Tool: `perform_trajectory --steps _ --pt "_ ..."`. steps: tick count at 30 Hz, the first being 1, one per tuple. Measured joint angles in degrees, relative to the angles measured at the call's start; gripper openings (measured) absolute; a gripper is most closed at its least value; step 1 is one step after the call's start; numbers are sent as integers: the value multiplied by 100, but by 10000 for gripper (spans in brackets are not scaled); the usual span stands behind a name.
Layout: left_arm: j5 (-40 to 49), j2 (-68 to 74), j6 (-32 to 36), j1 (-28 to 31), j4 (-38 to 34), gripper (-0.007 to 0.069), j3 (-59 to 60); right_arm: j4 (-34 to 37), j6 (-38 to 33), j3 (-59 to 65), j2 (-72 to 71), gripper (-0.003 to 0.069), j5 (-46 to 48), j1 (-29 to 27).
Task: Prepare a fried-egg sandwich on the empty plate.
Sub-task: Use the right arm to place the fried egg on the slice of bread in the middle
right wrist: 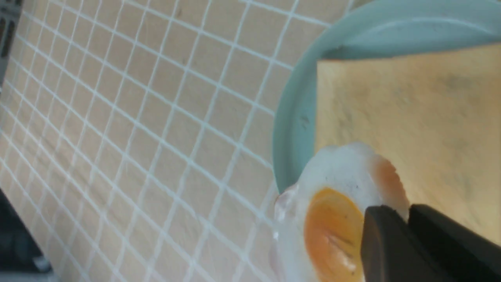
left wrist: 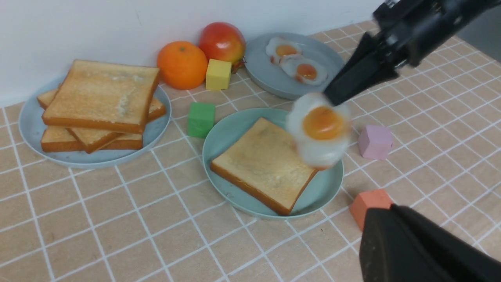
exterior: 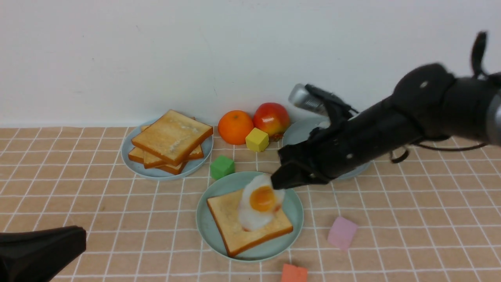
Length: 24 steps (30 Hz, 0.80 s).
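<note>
Egg-placing step: right gripper [exterior: 278, 181] pinches glossy white fried egg [exterior: 259, 203] by rim above square tan toast slice [exterior: 244, 229] on mint-green round plate [exterior: 294, 211], table centre. Next: lower, centre, release. Left gripper [exterior: 74, 239] pressed together.

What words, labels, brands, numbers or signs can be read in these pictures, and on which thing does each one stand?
None: no view shows any readable text.
The yellow cube, green cube, pink cube and orange cube have plain faces.
The mint-green plate, the toast slice on it and the fried egg bear no print.
The right gripper, shut on the fried egg, shows no marking.
</note>
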Motion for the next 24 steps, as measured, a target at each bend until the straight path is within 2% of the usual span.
perform_trajectory --steps 5,10,13,17,18,19,20,22,24 --pt "0 0 0 0 41 9 0 724 -131 0 429 69 -414 51" --pt "0 0 0 0 53 15 0 960 -65 0 847 73 -652 51" --pt "0 0 0 0 58 18 0 1001 -11 0 1008 102 -855 51" --pt "0 0 0 0 70 20 0 1110 6 0 1109 274 -995 51" --pt "0 0 0 0 70 21 0 1110 6 0 1109 274 -995 51" --pt "0 0 -5 0 70 22 0 1104 6 0 1091 360 -886 43" --pt "0 0 -5 0 70 22 0 1098 6 0 1090 370 -863 35" --pt "100 7 -89 0 -21 22 0 830 30 5 919 447 -504 -61" --pt "222 97 -199 0 -85 22 0 399 194 11 607 450 -204 -166"
